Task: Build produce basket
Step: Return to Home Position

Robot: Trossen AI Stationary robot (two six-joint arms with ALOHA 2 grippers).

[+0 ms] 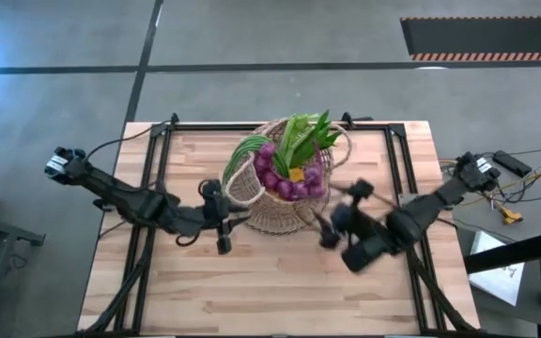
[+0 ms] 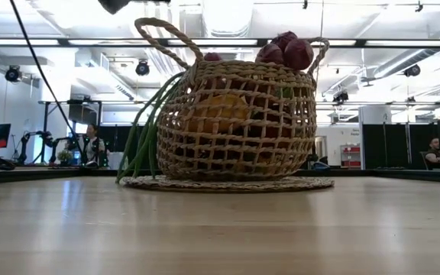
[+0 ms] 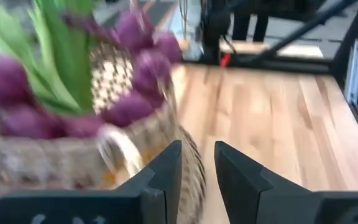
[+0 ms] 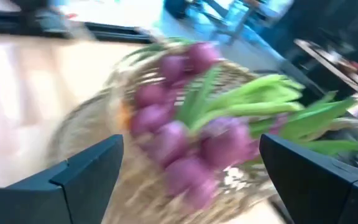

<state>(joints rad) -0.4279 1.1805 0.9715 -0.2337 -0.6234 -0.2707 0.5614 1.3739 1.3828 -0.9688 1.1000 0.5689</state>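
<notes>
While the produce (image 1: 294, 164) is sitting heaped inside the basket (image 2: 235, 145), the left gripper (image 3: 197, 168), narrowly parted and empty, is hanging just beside the basket's left and the right gripper (image 4: 191, 158), spread wide and empty, beside its right, so the filling is looking done and both arms are needing only to draw clear toward home.

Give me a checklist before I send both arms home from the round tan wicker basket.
1. Left gripper empty: ok, narrow gap between its fingers, nothing in it.
2. Right gripper empty: ok, fingers wide apart.
3. Round tan wicker basket upright on the wooden table: ok.
4. Purple bulbs and green leaves inside: ok, heaped above the rim.
5. Left gripper clear of the basket wall: cannot tell, very close.
</notes>
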